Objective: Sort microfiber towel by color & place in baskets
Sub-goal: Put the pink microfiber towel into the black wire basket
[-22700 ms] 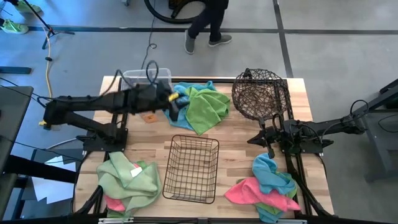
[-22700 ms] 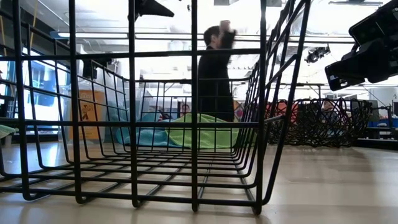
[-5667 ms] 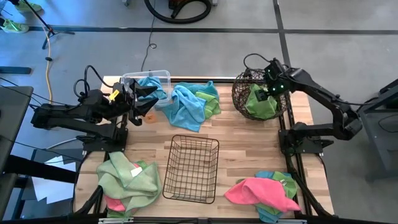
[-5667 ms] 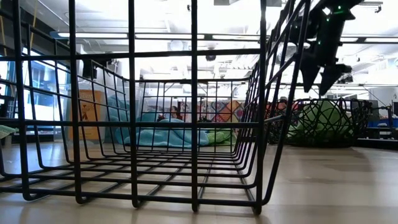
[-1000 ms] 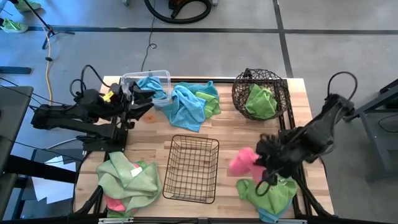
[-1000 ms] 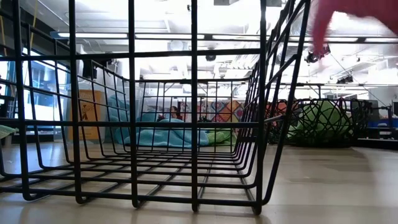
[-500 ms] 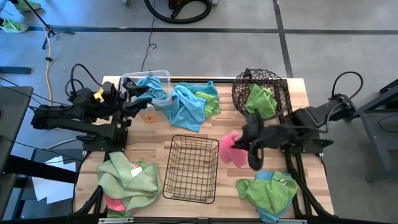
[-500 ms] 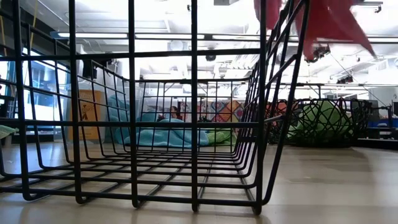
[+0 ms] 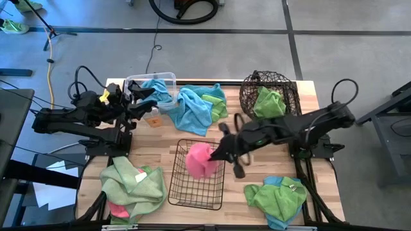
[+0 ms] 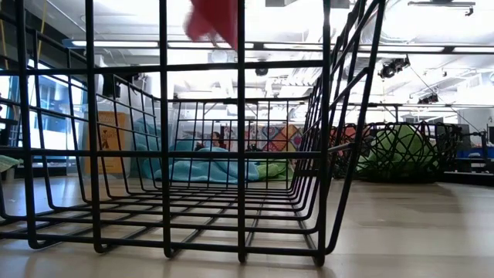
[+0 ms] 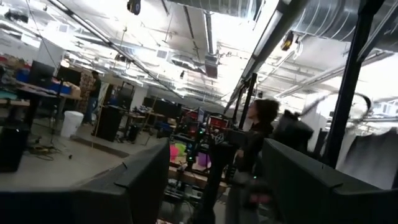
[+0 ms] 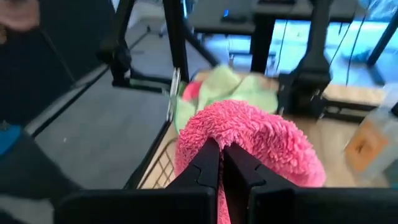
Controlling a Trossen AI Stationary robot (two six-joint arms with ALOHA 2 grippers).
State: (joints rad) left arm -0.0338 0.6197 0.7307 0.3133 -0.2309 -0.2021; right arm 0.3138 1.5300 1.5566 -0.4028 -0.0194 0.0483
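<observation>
My right gripper (image 9: pixel 218 154) is shut on a pink towel (image 9: pixel 200 160) and has it over the black rectangular wire basket (image 9: pixel 198 174). In the low view the pink towel (image 10: pixel 216 19) hangs at the top, above the black wire basket (image 10: pixel 239 154). My left gripper (image 9: pixel 146 99) is open beside the clear bin (image 9: pixel 151 79), which has a light blue towel (image 9: pixel 155 88) in it. In the left wrist view my left gripper (image 11: pixel 214 168) points at the room. The round woven basket (image 9: pixel 270 95) holds a green towel (image 9: pixel 270 104). My right gripper pinches a bunched part of the pink towel (image 12: pixel 214 134) between its two shut fingers (image 12: pixel 202 171). The arm reaches in from the table's right. The towel is lifted clear and bulges past the fingertips, above the wire basket.
A heap of light blue and green towels (image 9: pixel 196 106) lies at the far middle. A green pile with some pink (image 9: pixel 131 183) sits at the near left corner. A green towel over a blue one (image 9: pixel 276 200) lies at the near right. People show in the room beyond.
My right gripper has swung from just right of the wire basket toward the table's left, carrying the pink towel lifted clear. The towel has gone from beside the wire basket's right side to above the basket.
</observation>
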